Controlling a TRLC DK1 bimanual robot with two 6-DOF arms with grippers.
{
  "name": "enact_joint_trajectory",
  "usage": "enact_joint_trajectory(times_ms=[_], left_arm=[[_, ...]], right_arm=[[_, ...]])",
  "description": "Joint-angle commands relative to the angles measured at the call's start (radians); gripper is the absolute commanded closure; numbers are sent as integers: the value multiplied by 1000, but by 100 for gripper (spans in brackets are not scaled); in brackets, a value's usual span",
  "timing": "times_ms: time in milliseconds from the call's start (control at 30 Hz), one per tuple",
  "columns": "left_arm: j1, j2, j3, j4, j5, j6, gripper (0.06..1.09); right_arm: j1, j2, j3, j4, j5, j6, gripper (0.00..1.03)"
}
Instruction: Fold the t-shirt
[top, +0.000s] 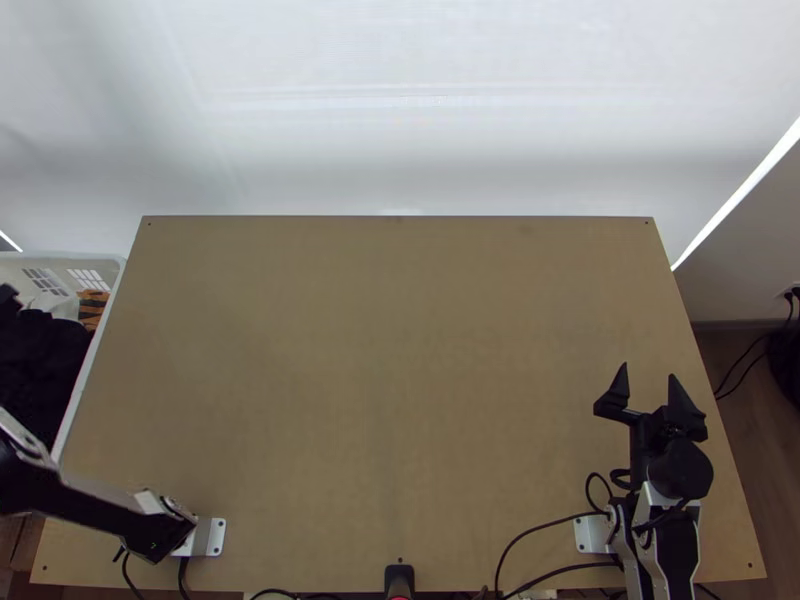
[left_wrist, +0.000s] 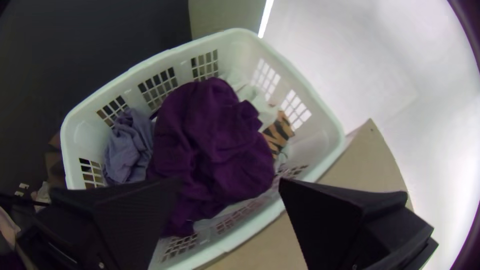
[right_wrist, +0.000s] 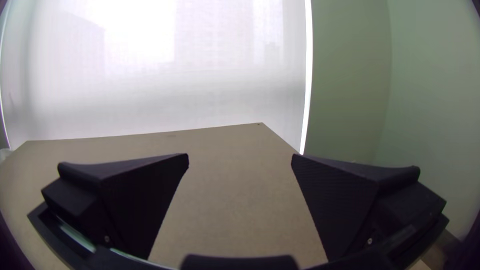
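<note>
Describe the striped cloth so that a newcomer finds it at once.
Beside the wooden table's left edge stands a white basket. Inside, between the purple cloth and the table-side wall, lies the striped cloth. Its orange and black bands differ from the plain purple and from the pale cloth beside it.

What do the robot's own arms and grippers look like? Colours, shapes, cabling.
Left arm: long black section, silver-white parts. Right arm: black and silver-grey links, rounded black joint. Left gripper and right gripper: two wide, flat black fingers each, tapering towards the tips. Thin black cables loop by the right base.
</note>
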Motion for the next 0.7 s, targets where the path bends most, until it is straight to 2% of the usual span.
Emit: enact_joint_trajectory(times_ms=[0,133,267,400,667], left_arm=[[36,110,69,32,-2,40,10],[64,210,96,118,-3,70,10],[67,299,136,124,4,109,11],[61,366,159,164,12,116,11],[64,533,299,148,9,114,13]], right_arm=[[-3,43,-8,-1,14,-10,5],[-3,43,-8,-1,14,-10,5],[-3,43,-8,-1,14,-10,5],[-3,43,-8,-1,14,-10,5],[-3,43,-8,-1,14,-10,5]])
